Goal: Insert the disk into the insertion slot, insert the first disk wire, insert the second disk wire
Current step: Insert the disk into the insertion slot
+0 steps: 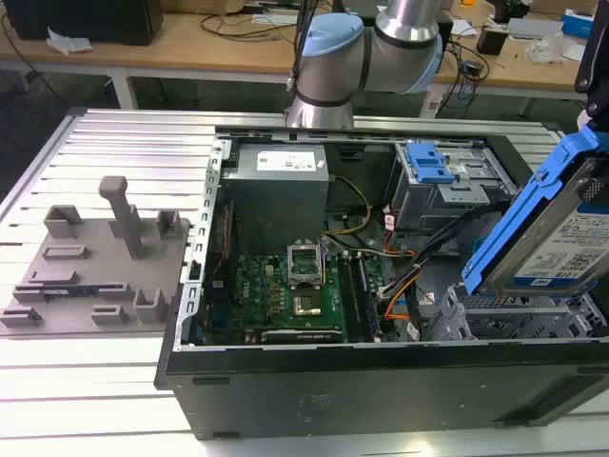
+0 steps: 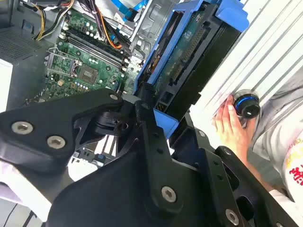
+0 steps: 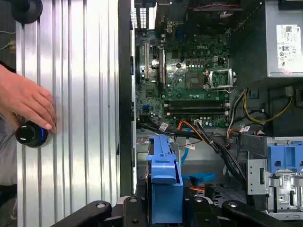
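Disk (image 1: 557, 238) held tight in gripper (image 3: 164, 203), tilted, just above insertion slot (image 1: 495, 319) at the exterior view's right.

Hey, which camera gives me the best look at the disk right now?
The exterior view: the disk hangs tilted at that view's right, its labelled silver face and blue carrier plain. The second wrist view catches the disk obliquely, circuit-board side showing; the first wrist view sees the disk end-on, carrier foremost.

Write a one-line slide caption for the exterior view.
Blue-framed disk hangs tilted above the insertion slot in the open computer case, exterior view's right.
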Controlling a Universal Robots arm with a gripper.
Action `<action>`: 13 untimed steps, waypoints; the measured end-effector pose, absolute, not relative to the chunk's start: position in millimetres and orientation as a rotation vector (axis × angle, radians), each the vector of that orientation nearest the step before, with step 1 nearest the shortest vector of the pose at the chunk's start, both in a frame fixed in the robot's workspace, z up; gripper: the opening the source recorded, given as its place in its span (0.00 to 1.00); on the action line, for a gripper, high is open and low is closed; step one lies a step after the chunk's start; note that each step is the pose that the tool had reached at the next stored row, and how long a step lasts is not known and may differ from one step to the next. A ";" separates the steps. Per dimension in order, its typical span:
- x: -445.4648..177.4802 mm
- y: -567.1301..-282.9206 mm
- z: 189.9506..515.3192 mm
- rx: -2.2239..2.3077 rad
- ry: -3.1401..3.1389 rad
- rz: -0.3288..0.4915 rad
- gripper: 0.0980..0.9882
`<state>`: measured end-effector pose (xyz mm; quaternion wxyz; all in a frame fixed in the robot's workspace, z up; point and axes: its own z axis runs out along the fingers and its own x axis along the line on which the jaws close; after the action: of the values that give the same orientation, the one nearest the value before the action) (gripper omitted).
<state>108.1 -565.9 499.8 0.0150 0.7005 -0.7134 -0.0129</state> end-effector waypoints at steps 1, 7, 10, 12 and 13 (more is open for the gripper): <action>108.1 -565.9 499.8 2.180 -2.220 -0.040 0.30; 108.1 -565.9 499.8 2.180 -2.220 -0.040 0.30; 108.1 -565.9 499.8 2.180 -2.220 -0.040 0.30; 108.1 -565.9 499.8 2.180 -2.220 -0.040 0.30; 108.1 -566.0 499.9 2.181 -2.221 -0.042 0.30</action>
<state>108.1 -566.0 499.9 0.0143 0.7005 -0.7134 -0.0135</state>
